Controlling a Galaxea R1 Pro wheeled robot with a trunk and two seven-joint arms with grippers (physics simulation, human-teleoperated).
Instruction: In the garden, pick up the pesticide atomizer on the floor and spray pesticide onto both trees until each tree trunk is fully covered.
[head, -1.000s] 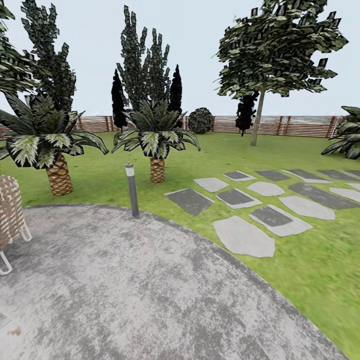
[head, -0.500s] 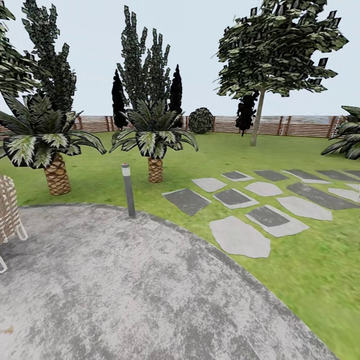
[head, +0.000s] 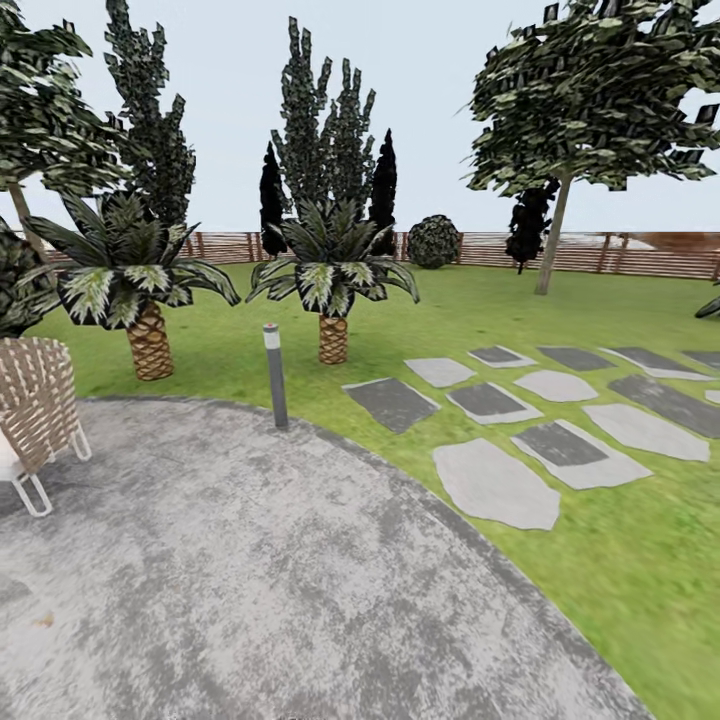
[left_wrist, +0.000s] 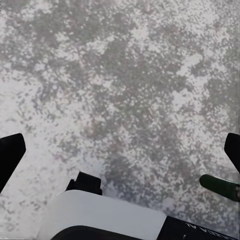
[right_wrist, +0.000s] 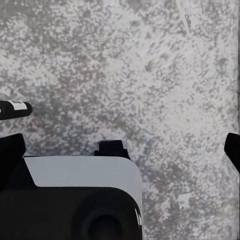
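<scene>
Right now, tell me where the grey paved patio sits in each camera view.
Head view: the grey paved patio covers the lower left, its curved edge meeting the grass by the lamp post.
Left wrist view: it lies beneath the open left gripper.
Right wrist view: the patio lies beneath the open right gripper.
Shared landmark: the patio's mottled light and dark grey blotches.

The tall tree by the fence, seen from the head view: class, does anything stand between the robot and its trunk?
Nothing upright blocks it. Between the paved patio and the tree trunk lie flat stepping stones and open lawn. The palms and lamp post stand off to the left.
</scene>
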